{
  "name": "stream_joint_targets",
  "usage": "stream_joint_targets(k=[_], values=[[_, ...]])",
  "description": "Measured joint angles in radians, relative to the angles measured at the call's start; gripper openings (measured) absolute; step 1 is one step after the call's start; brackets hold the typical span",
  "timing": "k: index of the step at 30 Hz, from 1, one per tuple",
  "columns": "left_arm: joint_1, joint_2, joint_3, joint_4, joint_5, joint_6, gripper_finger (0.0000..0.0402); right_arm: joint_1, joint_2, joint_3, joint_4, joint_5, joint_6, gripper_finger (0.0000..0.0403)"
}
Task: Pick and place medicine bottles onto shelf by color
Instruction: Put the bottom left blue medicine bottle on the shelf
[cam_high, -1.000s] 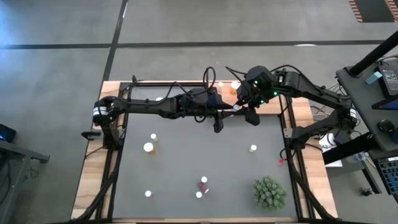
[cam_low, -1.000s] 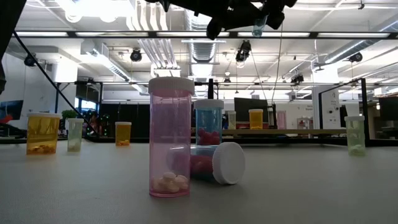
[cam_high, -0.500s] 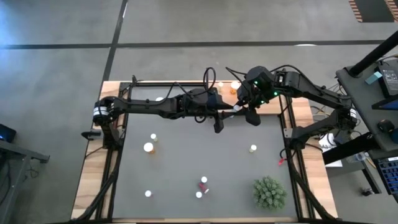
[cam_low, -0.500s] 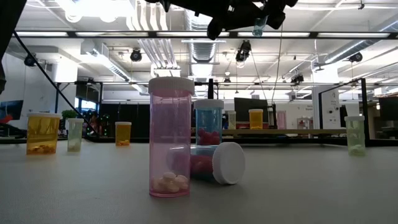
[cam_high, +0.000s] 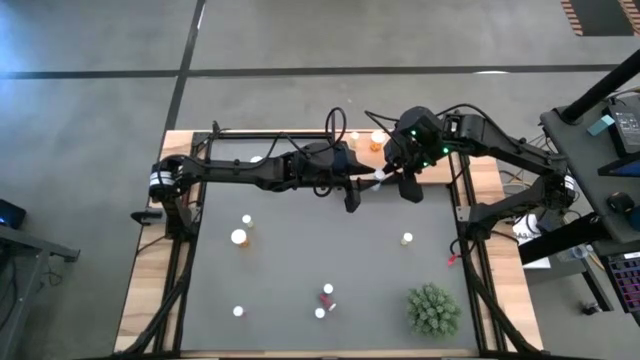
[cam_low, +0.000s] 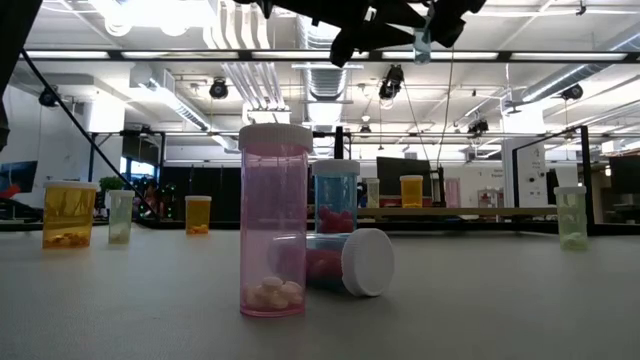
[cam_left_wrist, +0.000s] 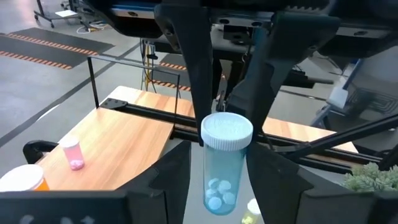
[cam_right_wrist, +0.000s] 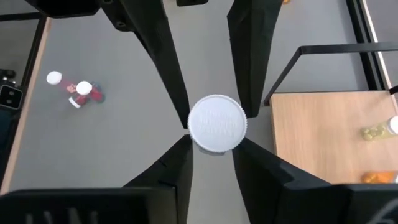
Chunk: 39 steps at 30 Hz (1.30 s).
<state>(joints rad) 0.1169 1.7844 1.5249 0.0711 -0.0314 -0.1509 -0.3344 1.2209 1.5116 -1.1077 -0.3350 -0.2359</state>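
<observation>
Handover in mid-air above tabletop, near shelf. Right pincer clamped on white cap of pale blue medicine bottle. Left pincer fingers apart, flanking bottle body, pills inside.

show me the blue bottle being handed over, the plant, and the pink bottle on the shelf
blue bottle (cam_left_wrist: 221, 171): left wrist view, clear body.
plant (cam_high: 433, 309): high view, middle of the leaves.
pink bottle (cam_left_wrist: 73, 154): left wrist view, body.

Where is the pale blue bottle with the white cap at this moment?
The pale blue bottle is in the air, between the left gripper and the right gripper, above the mat's far middle, near the shelf.
</observation>
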Motion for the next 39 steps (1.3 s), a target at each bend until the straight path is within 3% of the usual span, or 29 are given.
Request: stream_joint_targets(k=[34, 39], values=[[0.0, 0.0, -0.008, 0.031, -0.029, 0.007, 0.0135, 0.0, -0.033, 0.0, -0.003, 0.025, 0.01, 0.0102], [0.0, 0.0, -0.008, 0.035, -0.03, 0.01, 0.0102, 0.0, -0.033, 0.0, 0.002, 0.025, 0.017, 0.0102]])
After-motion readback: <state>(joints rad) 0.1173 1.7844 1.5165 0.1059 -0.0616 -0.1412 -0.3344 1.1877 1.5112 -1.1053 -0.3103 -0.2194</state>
